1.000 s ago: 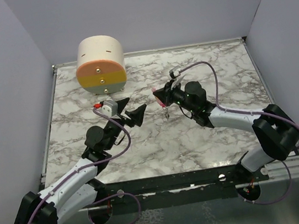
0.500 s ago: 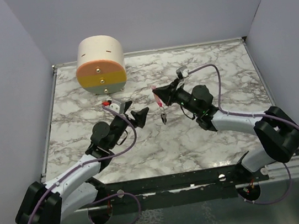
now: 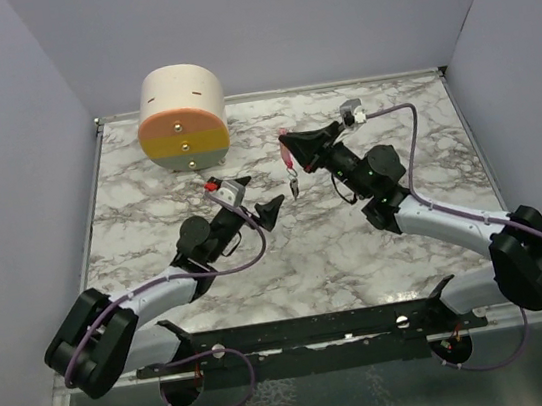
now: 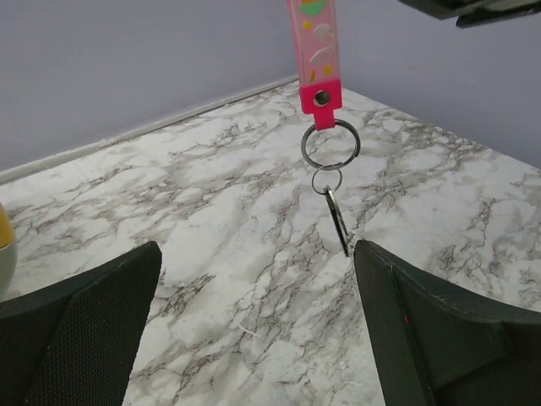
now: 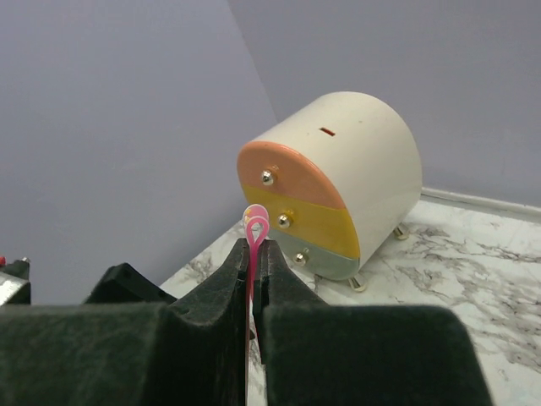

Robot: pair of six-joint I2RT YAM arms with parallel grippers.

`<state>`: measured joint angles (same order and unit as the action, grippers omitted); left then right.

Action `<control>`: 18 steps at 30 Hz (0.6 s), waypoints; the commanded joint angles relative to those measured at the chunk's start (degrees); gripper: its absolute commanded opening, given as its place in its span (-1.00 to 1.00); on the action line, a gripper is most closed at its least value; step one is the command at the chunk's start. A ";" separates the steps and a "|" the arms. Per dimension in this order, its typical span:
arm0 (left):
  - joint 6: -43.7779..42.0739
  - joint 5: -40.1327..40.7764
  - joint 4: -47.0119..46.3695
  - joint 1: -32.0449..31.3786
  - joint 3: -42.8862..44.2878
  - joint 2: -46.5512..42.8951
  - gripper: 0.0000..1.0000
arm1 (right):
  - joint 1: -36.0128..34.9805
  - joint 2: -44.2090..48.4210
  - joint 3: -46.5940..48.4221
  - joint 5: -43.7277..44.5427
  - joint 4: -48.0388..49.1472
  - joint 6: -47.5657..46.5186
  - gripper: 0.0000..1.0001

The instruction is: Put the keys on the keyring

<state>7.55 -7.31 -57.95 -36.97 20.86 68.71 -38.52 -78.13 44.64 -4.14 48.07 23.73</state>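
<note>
Over veined marble [image 4: 211, 220], flat pink strap [image 4: 315, 51] in right pincer [image 5: 253, 254], steel ring [image 4: 330, 144]

The left arm [image 3: 152, 292] is stretched low over the worktop [image 3: 339, 254] from 7 o'clock toward the middle. The left tool [image 3: 268, 211] is pointed to 2 o'clock, and its fingers [image 4: 84, 330] are held wide apart. The right arm [image 3: 446, 224] is reached in from 5 o'clock toward 11 o'clock. The right tool [image 3: 289, 143] is raised off the worktop, and its fingers [image 5: 211, 309] are pressed together on the pink strap.
</note>
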 commanded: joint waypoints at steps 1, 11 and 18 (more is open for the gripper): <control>-3.43 -0.25 -13.04 -0.76 1.55 5.30 0.98 | -0.06 2.39 1.66 2.73 1.72 1.78 -0.99; -5.85 -3.45 -35.29 -2.50 2.93 16.77 0.98 | -0.06 5.09 1.74 4.76 1.40 2.21 -0.99; -6.01 -4.78 -39.35 -4.08 7.43 23.18 0.98 | -0.04 5.97 1.44 4.60 1.52 2.63 -0.98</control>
<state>2.00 -9.65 -88.07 -40.07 25.67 88.97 -38.52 -73.56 44.84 -0.91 48.07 25.54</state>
